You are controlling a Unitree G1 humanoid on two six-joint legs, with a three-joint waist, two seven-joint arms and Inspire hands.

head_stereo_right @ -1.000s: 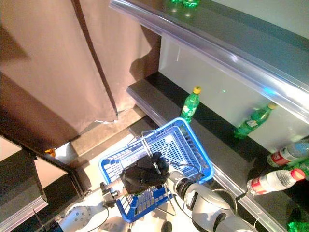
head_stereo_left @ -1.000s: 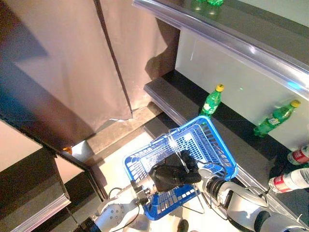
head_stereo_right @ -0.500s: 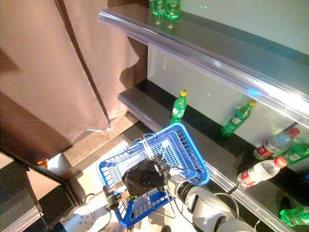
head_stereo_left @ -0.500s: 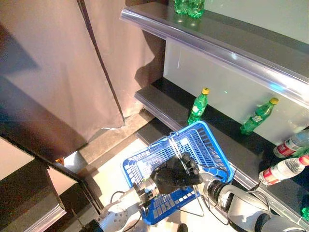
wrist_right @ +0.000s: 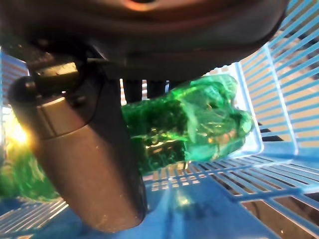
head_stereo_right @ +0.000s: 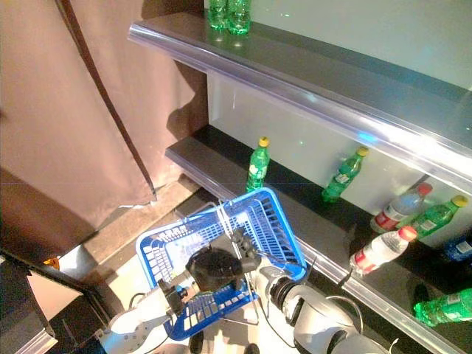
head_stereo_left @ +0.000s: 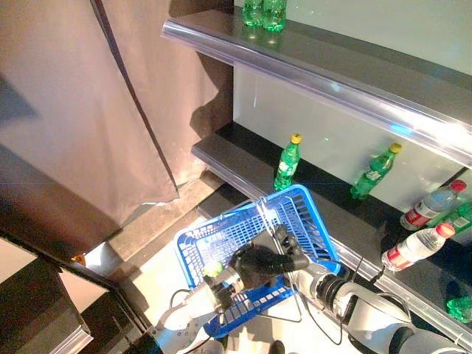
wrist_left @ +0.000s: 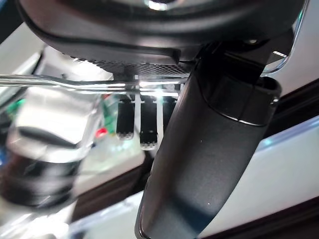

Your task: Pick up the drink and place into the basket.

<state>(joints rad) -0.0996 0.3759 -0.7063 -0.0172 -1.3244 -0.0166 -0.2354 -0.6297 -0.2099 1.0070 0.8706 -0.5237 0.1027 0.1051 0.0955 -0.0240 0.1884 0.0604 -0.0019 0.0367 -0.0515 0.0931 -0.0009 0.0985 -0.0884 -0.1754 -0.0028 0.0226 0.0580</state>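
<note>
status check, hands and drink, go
Left hand curled round basket handle. Right hand open over green bottle, in blue basket. Nothing in the way.

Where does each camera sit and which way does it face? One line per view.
Eye views: on the head, looking down at the basket and shelves; both arms show.
Left wrist: along the left hand, curled round the wire handle.
Right wrist: along the right hand, open over the green bottle.
Shared: the basket, eyes and right wrist.

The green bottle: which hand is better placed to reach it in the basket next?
The right. The right hand is already open over the green bottle in the blue basket. The left hand is hooked on the basket's wire handle, carrying it.
</note>
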